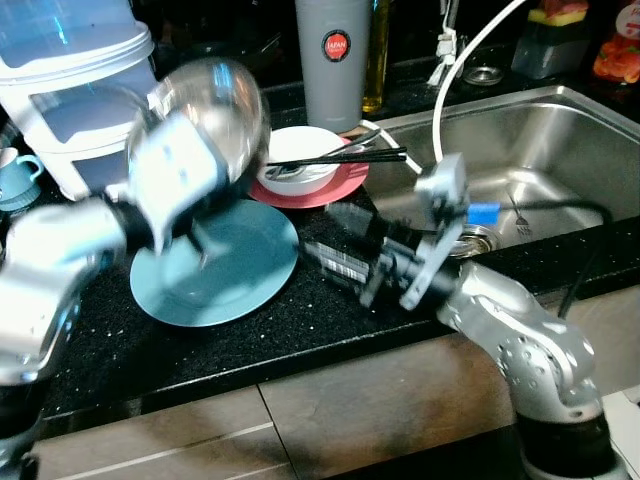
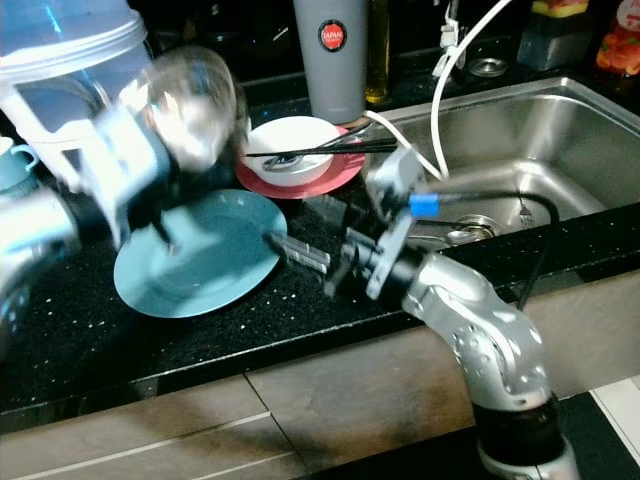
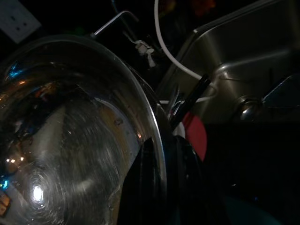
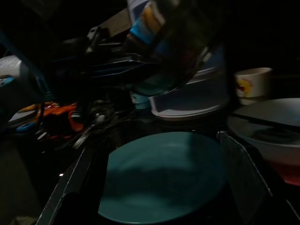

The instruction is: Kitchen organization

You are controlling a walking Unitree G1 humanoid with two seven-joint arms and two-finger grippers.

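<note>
Left gripper: my left gripper (image 3: 159,183) pinches the rim of the steel bowl (image 1: 215,110), one black finger on each side of the edge, as the left wrist view shows.
Steel bowl: held tipped on its side in the upper left of the left eye view, lifted above the teal plate (image 1: 230,265); blurred there.
Right gripper: my right gripper (image 1: 335,245) is low over the black counter (image 1: 330,310) at centre frame, fingers spread apart; in the right wrist view they frame the teal plate on either side.
Teal plate: flat on the counter, left of centre, just beside my right fingertips.
White bowl: the white bowl (image 1: 300,160) sits on a red plate (image 1: 335,185) above the teal plate, upper middle.
Chopsticks: black chopsticks (image 1: 340,156) lie across the white bowl.
Sink: the steel sink (image 1: 560,130) takes the right of the frame.
Grey tumbler: a grey tumbler (image 1: 333,60) stands upright at top centre, behind the red plate.
White container: a stacked white container (image 1: 70,90) stands in the upper left corner.
</note>
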